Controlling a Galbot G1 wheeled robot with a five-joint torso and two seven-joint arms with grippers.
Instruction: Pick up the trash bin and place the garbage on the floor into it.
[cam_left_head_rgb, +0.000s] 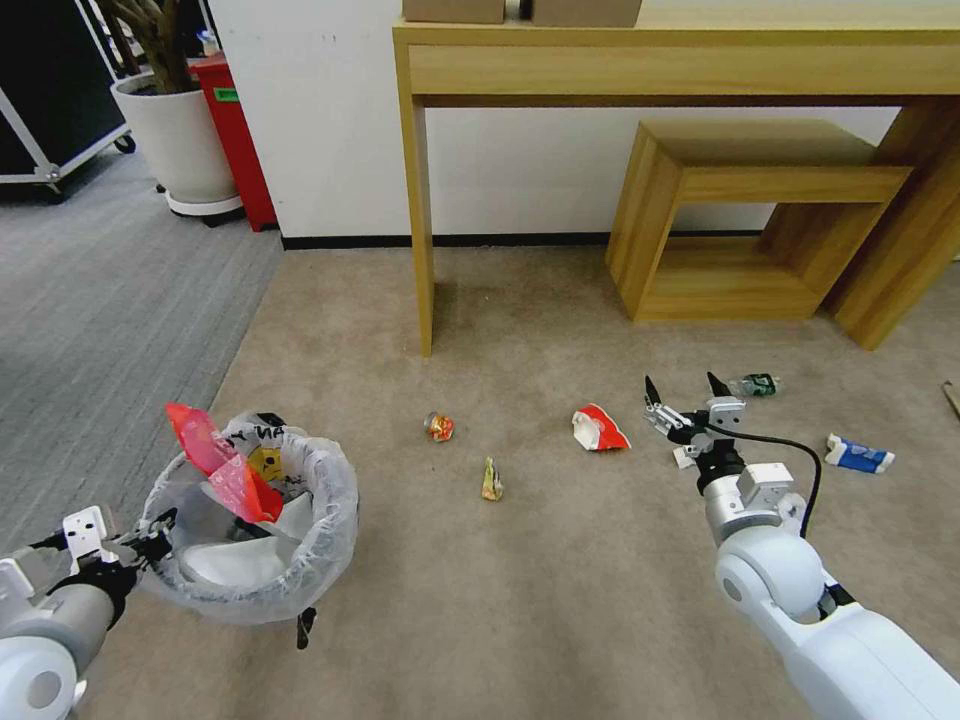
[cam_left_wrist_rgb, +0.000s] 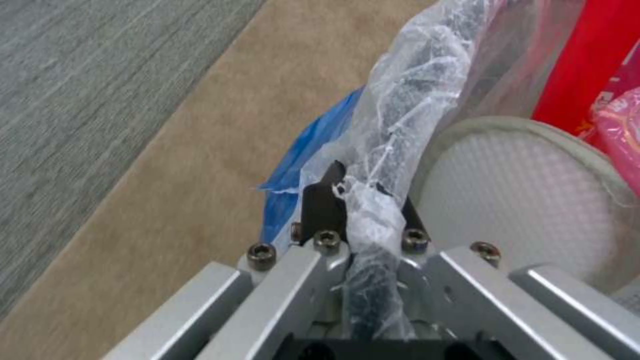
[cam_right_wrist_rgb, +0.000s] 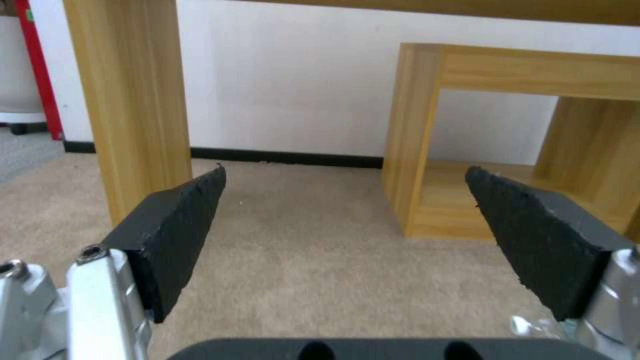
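My left gripper (cam_left_head_rgb: 150, 535) clamped the trash bin (cam_left_head_rgb: 300, 560) rim at lower left; my right gripper (cam_left_head_rgb: 690, 400) gaped wide to the right of a red-white wrapper (cam_left_head_rgb: 600, 428), wooden table leg (cam_left_head_rgb: 420, 230) beyond.

Office or staged indoor test room. Beige carpet floor (cam_left_head_rgb: 560, 600) meets a grey carpet strip (cam_left_head_rgb: 100, 320) on the left. Plain white wall (cam_left_head_rgb: 320, 120) with black baseboard (cam_left_head_rgb: 350, 241). Light wood table (cam_left_head_rgb: 680, 60) against the wall, boxy wooden stool (cam_left_head_rgb: 740, 220) under it. Potted plant in a white pot (cam_left_head_rgb: 180, 140), red cabinet (cam_left_head_rgb: 235, 140), and a black wheeled case (cam_left_head_rgb: 50, 90) in the far corner.
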